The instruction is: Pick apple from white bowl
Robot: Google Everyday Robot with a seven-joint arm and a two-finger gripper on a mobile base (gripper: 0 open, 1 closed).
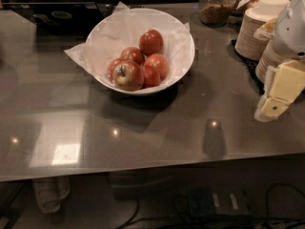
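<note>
You had the apple (pixel 127 75) lying at the near left of the pile in the white bowl (pixel 189 56), touching the smaller red apples (pixel 151 42) behind it and to its right. The gripper (pixel 276 95) hung over the right side of the table (pixel 143 142), well apart from the bowl. It was wide open. I judged the apple firm, rather heavy and smooth-skinned, so it could slip. Taking it from above across its widest part — not at the stem — seemed safest.

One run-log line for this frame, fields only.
phase: pre-grasp | gripper: right edge, over counter, apart from white bowl | apple: front of bowl, ungrasped
</note>
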